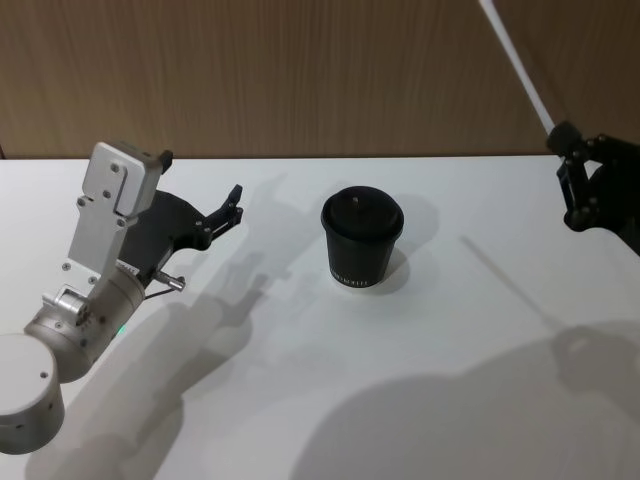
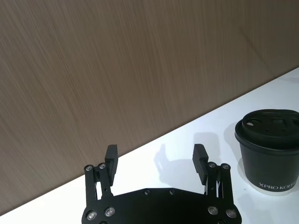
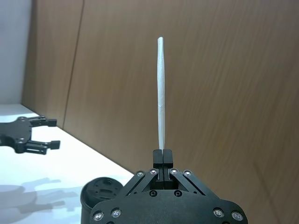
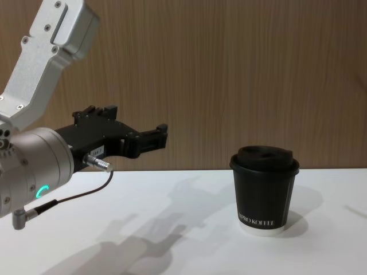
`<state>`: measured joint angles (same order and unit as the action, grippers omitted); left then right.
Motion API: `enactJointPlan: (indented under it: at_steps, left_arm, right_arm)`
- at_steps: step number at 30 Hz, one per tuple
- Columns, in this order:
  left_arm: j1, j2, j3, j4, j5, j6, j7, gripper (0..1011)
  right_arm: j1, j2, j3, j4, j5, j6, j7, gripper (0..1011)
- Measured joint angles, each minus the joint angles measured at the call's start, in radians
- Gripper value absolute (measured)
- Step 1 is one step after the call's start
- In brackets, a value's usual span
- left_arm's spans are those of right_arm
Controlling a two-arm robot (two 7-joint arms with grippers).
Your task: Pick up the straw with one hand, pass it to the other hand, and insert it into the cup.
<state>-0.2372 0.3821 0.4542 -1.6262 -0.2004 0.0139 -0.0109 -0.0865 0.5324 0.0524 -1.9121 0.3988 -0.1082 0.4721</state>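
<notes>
**Straw** (image 3: 161,93): pinched at its lower end by the right gripper (image 3: 162,156) and held tilted, aloft over the table's (image 1: 480,200) right edge.
**Left gripper** (image 2: 155,156): jaws spread and empty, low over the left side, well apart from the straw.
**Cup** (image 1: 362,240): upright and lidded, midway along, nearer the far edge.
**Step judged:** pickup done, handover pending.
**Next move:** the grippers are to be brought together so that the straw's free length can be taken by the left fingers.

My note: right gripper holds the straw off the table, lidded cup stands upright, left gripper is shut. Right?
No: the left gripper is open, its jaws well apart in the left wrist view. The rest holds: the right gripper is shut on the straw, and the lidded cup stands upright.
</notes>
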Motion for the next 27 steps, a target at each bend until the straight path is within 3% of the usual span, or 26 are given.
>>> enactJointPlan:
  at_steps: [12, 27]
  left_arm:
    - [0.000, 0.000, 0.000, 0.000, 0.000, 0.000, 0.000, 1003]
    - [0.000, 0.000, 0.000, 0.000, 0.000, 0.000, 0.000, 1003]
  right_arm:
    - [0.058, 0.035, -0.050, 0.037, 0.046, -0.014, 0.093, 4]
    - [0.135, 0.046, -0.120, 0.081, 0.064, -0.009, 0.145, 4]
